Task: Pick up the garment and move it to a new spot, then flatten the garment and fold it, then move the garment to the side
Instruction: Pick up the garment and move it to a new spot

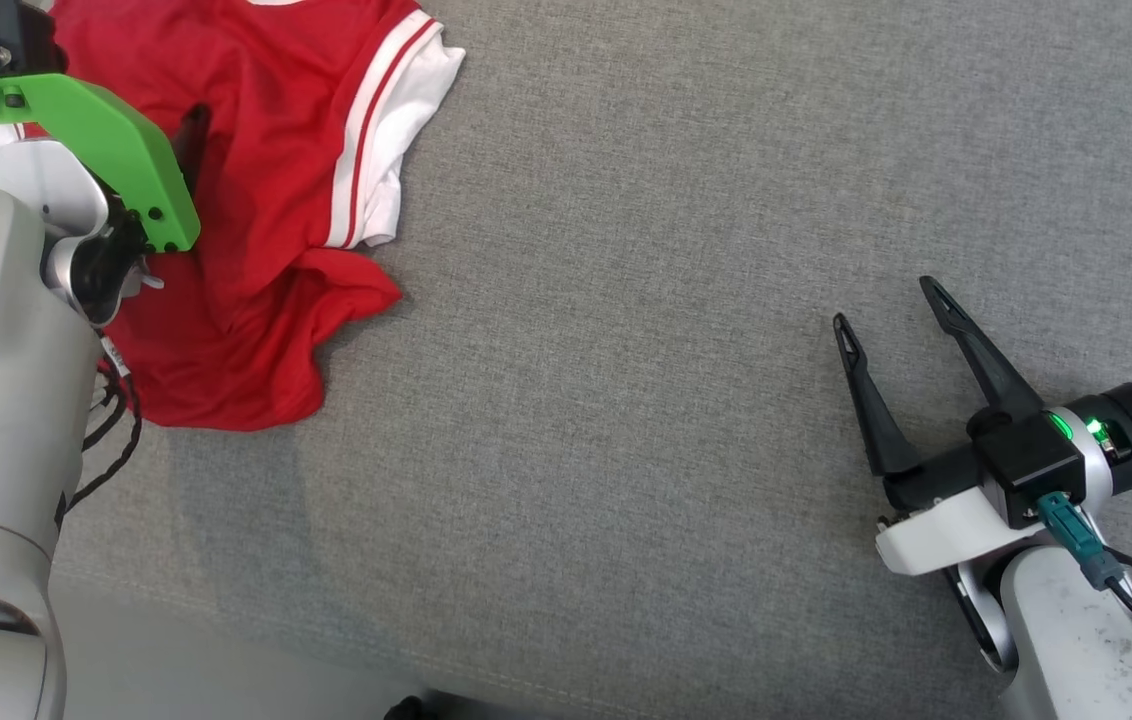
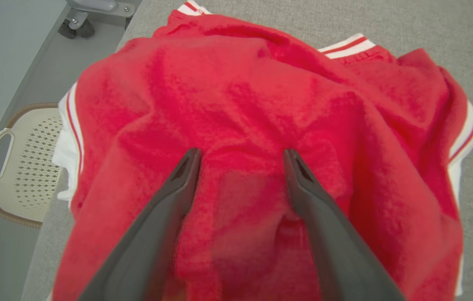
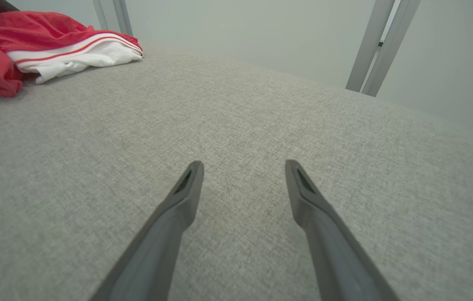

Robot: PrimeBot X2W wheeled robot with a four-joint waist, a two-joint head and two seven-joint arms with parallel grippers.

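leftward, left gripper, fingers spread, points at the crumpled red garment; right gripper, likewise spread and holding nothing, sits over the grey fabric surface, well apart.

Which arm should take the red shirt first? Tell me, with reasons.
Left. The left gripper hangs open over the crumpled red shirt; the right gripper is open over bare grey fabric, apart from it.

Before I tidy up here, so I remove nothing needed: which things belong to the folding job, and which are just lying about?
Job: red garment; left gripper; right gripper; grey table.
Lying about: beige basket beside the table; metal posts.
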